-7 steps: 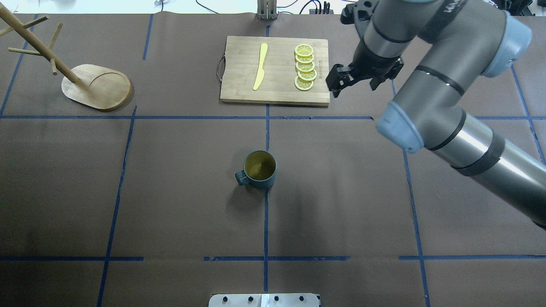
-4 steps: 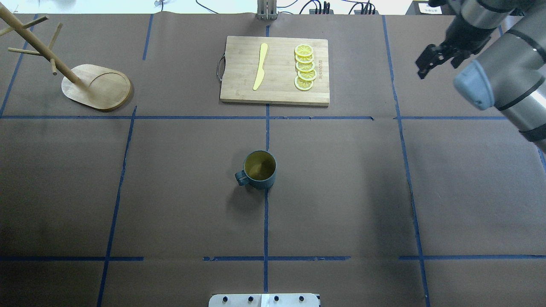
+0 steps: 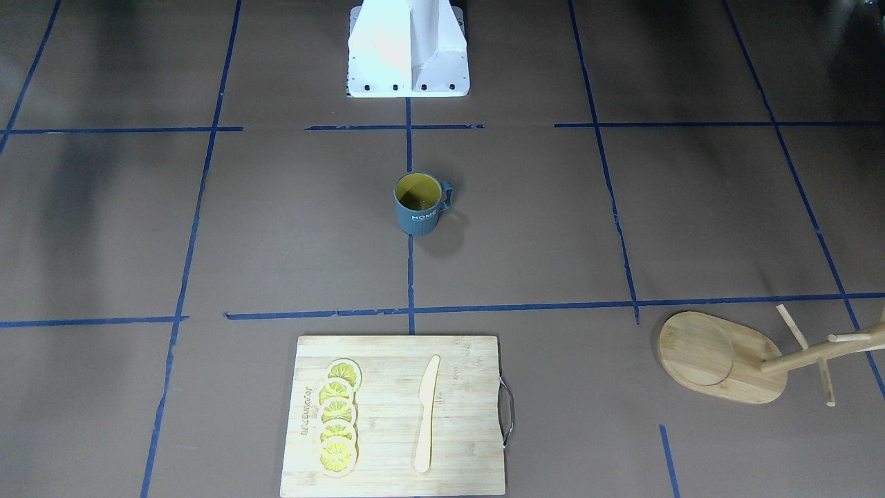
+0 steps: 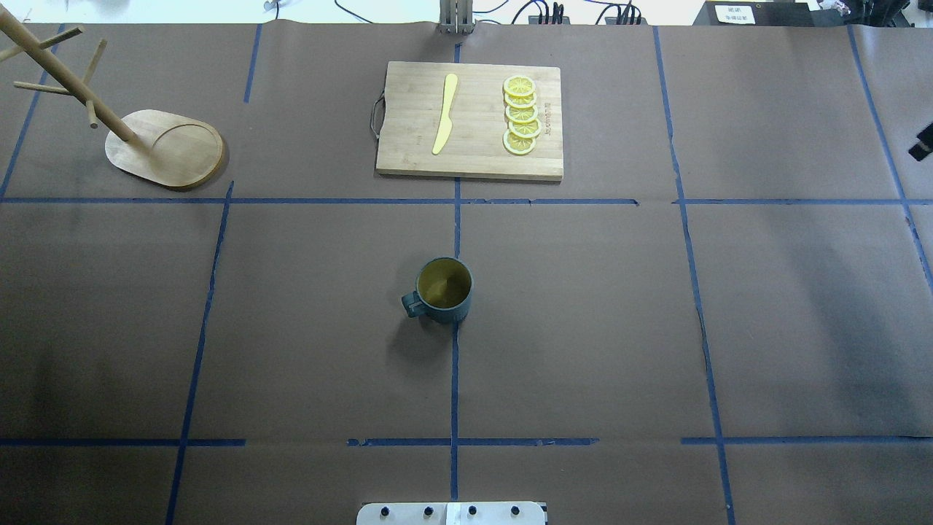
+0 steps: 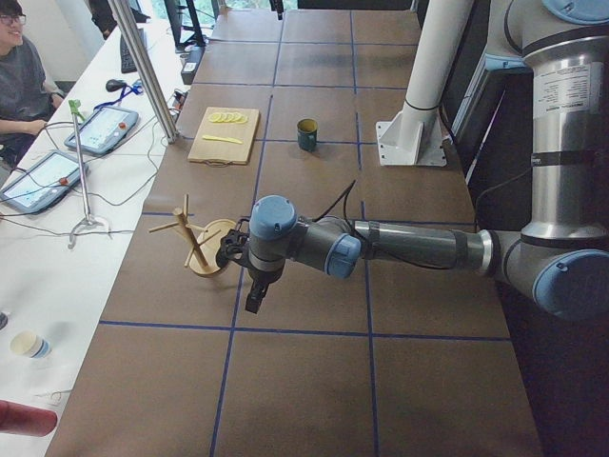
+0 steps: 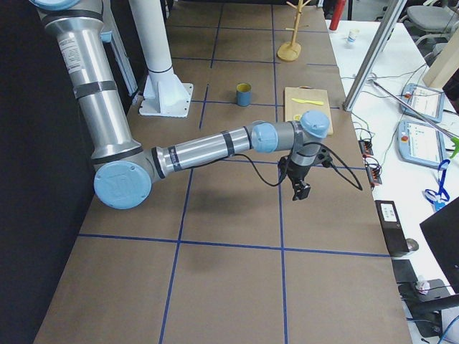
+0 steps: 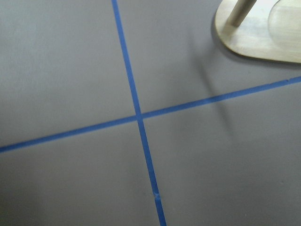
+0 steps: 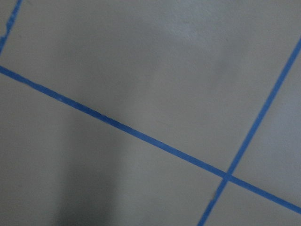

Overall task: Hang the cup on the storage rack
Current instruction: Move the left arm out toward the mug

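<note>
The cup is a dark teal ribbed mug with a yellow inside. It stands upright at the table's middle, handle toward the overhead view's left, and shows "HOME" in the front-facing view. The storage rack, a bamboo mug tree on an oval base, stands at the far left with bare pegs. My left gripper hangs over the table just beside the rack; it is open. Only a dark sliver of my right gripper shows at the overhead view's right edge, far from the cup; it is open too.
A bamboo cutting board with a yellow knife and several lemon slices lies at the table's far middle. The rack's base shows in the left wrist view's top right. Operators' tablets lie on a side table.
My right arm has swung from beside the cutting board to the right, almost out of the overhead view. The cup and rack have not moved.
</note>
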